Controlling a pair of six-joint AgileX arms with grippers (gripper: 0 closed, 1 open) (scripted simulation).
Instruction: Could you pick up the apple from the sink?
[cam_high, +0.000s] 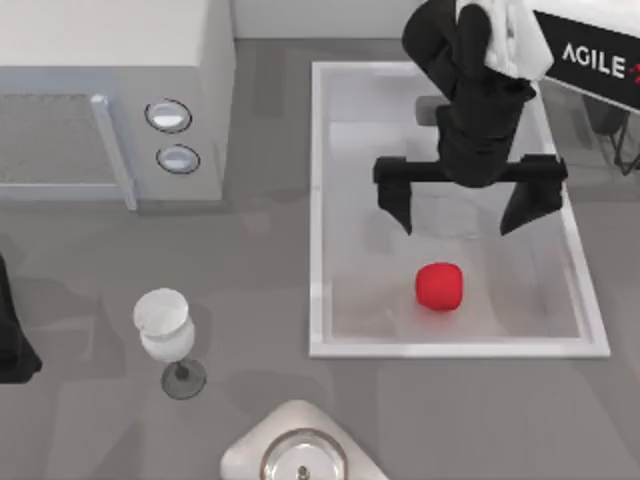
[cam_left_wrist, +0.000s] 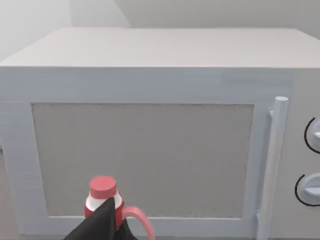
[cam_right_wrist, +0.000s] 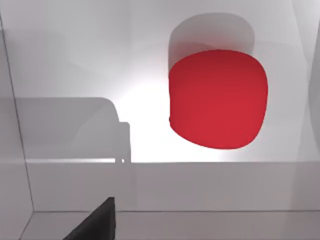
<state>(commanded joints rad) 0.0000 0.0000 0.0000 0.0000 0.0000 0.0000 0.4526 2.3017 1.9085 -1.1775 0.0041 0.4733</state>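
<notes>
On the counter (cam_high: 270, 300) sit, at left, a white microwave (cam_high: 110, 100) and, at right, the sink (cam_high: 318, 200). Above the sink basin hangs the right gripper (cam_high: 462, 212), its fingers spread wide apart. On the sink floor, near the front wall and apart from the gripper, lies the apple (cam_high: 440, 287). The left arm (cam_high: 12, 330) is parked at the counter's left edge.

The apple (cam_high: 440, 287) looks smooth and matt red, the sink (cam_high: 318, 200) a smooth, faintly glossy white, the wine glass (cam_high: 165, 328) clear and shiny, and the grey surface (cam_high: 260, 270) plain and matt.
</notes>
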